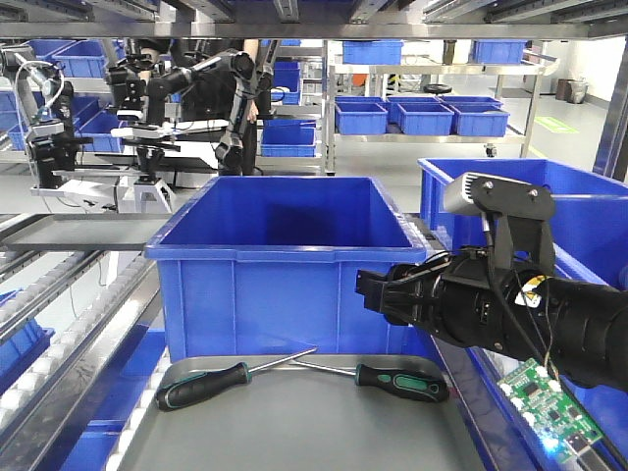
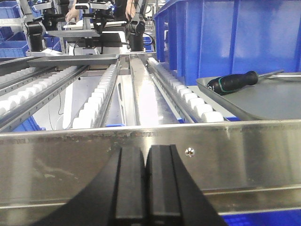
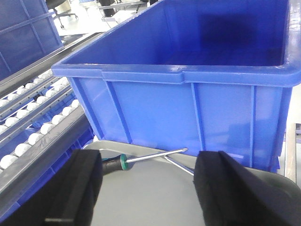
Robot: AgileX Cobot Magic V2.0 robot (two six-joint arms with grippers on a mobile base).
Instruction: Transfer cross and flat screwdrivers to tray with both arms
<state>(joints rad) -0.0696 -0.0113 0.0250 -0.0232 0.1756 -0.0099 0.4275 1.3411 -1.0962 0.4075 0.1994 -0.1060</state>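
- Front view: high, looks forward and down over tray [image 1: 294,432] and blue crate [image 1: 280,265], aisle behind.
- Left wrist view: low, close behind a steel rail [image 2: 150,141], looks along rollers; tray at right edge.
- Right wrist view: close, low over tray, faces crate wall; shares crate and tray with front view.

shelving [image 1: 432,69] with blue bins | roller conveyors [image 2: 99,94] | floor possibly grey
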